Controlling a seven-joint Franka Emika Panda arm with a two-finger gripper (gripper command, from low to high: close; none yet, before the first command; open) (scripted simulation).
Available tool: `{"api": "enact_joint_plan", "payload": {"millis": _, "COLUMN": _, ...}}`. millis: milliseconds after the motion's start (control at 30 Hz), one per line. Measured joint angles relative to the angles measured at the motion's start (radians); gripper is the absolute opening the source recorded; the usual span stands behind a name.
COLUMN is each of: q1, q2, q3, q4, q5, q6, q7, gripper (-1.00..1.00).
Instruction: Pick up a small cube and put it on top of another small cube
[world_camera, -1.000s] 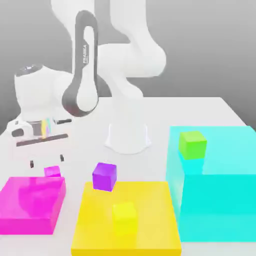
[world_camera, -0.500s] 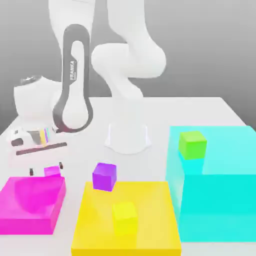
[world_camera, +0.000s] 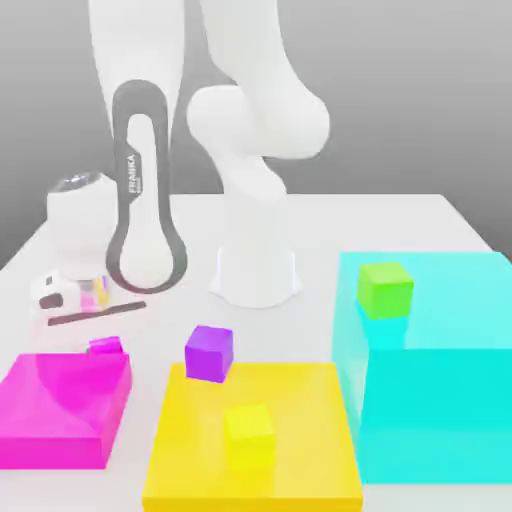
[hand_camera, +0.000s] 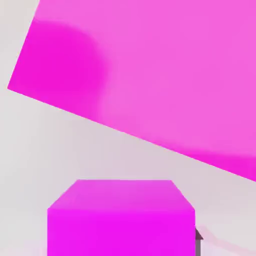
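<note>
Small glossy magenta-pink cube (world_camera: 106, 346) sits on the white tabletop (world_camera: 420, 220), at the back edge of the large flat magenta block (world_camera: 62, 408), toward the exterior view's left side of the table. My gripper (world_camera: 104, 338) is down over it, fingers pinched on the cube's sides. Small purple cube (world_camera: 209, 352) rests at the back edge of the flat yellow block (world_camera: 290, 420); a small yellow cube (world_camera: 249, 432) sits on that block. Small green cube (world_camera: 386, 290) tops the tall cyan block (world_camera: 450, 370).
</note>
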Motion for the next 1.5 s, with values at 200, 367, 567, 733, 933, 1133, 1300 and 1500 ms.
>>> {"api": "enact_joint_plan", "payload": {"millis": 200, "q1": 0.108, "q2": -0.05, "q3": -0.148, "q4": -0.009, "q5": -0.137, "q6": -0.063, "q7": 0.102, "gripper": -1.0}}
{"api": "enact_joint_plan", "payload": {"millis": 367, "q1": 0.201, "q2": -0.099, "q3": -0.28, "q4": -0.018, "q5": -0.275, "q6": -0.115, "q7": 0.203, "gripper": -1.0}}
{"api": "enact_joint_plan", "payload": {"millis": 567, "q1": 0.277, "q2": -0.156, "q3": -0.399, "q4": -0.032, "q5": -0.436, "q6": -0.159, "q7": 0.32, "gripper": -1.0}}
{"api": "enact_joint_plan", "payload": {"millis": 733, "q1": 0.319, "q2": -0.206, "q3": -0.474, "q4": -0.049, "q5": -0.571, "q6": -0.183, "q7": 0.42, "gripper": -1.0}}
{"api": "enact_joint_plan", "payload": {"millis": 933, "q1": 0.322, "q2": -0.268, "q3": -0.517, "q4": -0.075, "q5": -0.74, "q6": -0.198, "q7": 0.546, "gripper": -1.0}}
{"api": "enact_joint_plan", "payload": {"millis": 1133, "q1": 0.293, "q2": -0.33, "q3": -0.519, "q4": -0.109, "q5": -0.894, "q6": -0.201, "q7": 0.662, "gripper": -1.0}}
{"api": "enact_joint_plan", "payload": {"millis": 1300, "q1": 0.403, "q2": -0.468, "q3": -0.431, "q4": -0.093, "q5": -0.907, "q6": -0.361, "q7": 0.609, "gripper": -1.0}}
{"api": "enact_joint_plan", "payload": {"millis": 1500, "q1": 0.529, "q2": -0.682, "q3": -0.279, "q4": -0.059, "q5": -0.971, "q6": -0.605, "q7": 0.551, "gripper": -1.0}}
